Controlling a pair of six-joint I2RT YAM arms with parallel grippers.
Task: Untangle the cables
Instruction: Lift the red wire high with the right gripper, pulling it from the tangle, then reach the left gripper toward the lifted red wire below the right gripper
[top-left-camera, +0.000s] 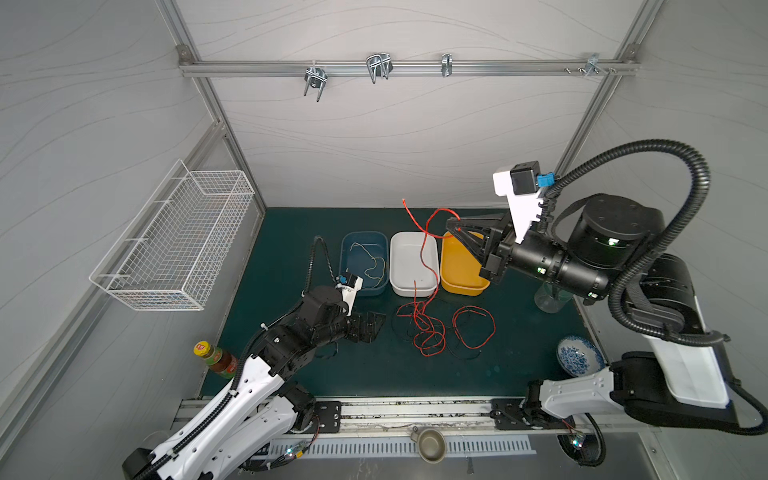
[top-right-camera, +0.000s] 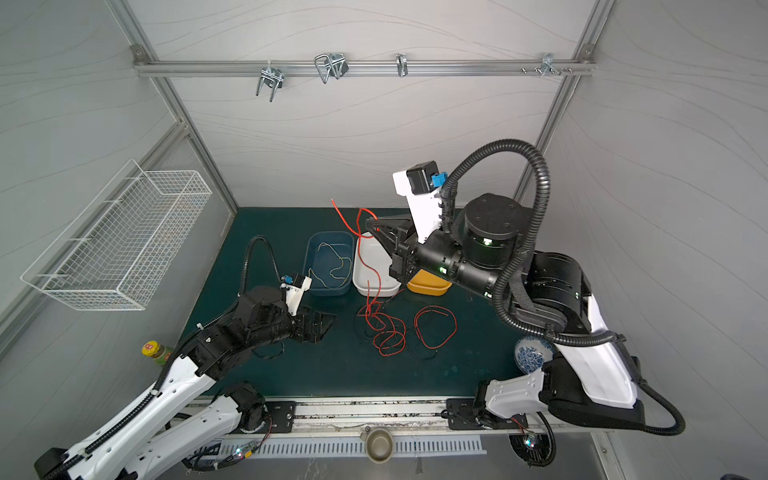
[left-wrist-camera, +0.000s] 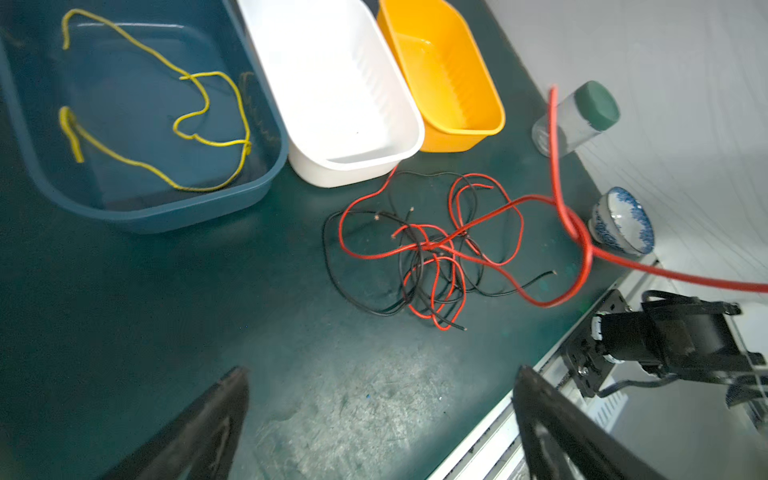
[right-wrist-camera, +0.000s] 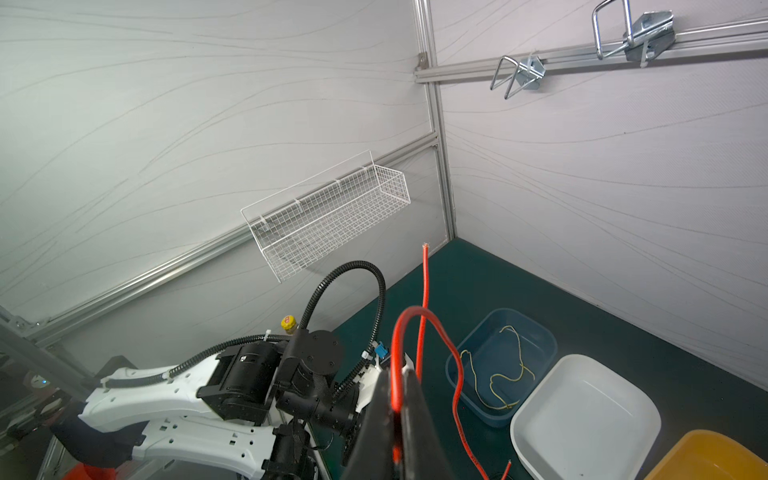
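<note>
A tangle of red and black cables (top-left-camera: 432, 328) (top-right-camera: 388, 328) (left-wrist-camera: 428, 257) lies on the green mat in front of the bins. My right gripper (top-left-camera: 452, 226) (top-right-camera: 371, 226) (right-wrist-camera: 397, 374) is raised above the bins and shut on one red cable (top-left-camera: 424, 245) (right-wrist-camera: 424, 282). That cable hangs down across the white bin (top-left-camera: 411, 291) into the tangle, and its free end sticks up. A pale yellow cable (top-left-camera: 370, 262) (left-wrist-camera: 166, 112) lies alone in the blue bin (top-left-camera: 365, 233). My left gripper (top-left-camera: 376, 326) (top-right-camera: 326, 324) (left-wrist-camera: 380, 374) is low over the mat, left of the tangle, open and empty.
An orange bin (top-left-camera: 461, 289) stands right of the white one, partly under my right arm. A clear jar with a green lid (left-wrist-camera: 577, 116) and a blue-patterned bowl (top-left-camera: 579, 357) are at the right. A bottle (top-left-camera: 216, 357) stands front left, below a wall-mounted wire basket (top-left-camera: 174, 241).
</note>
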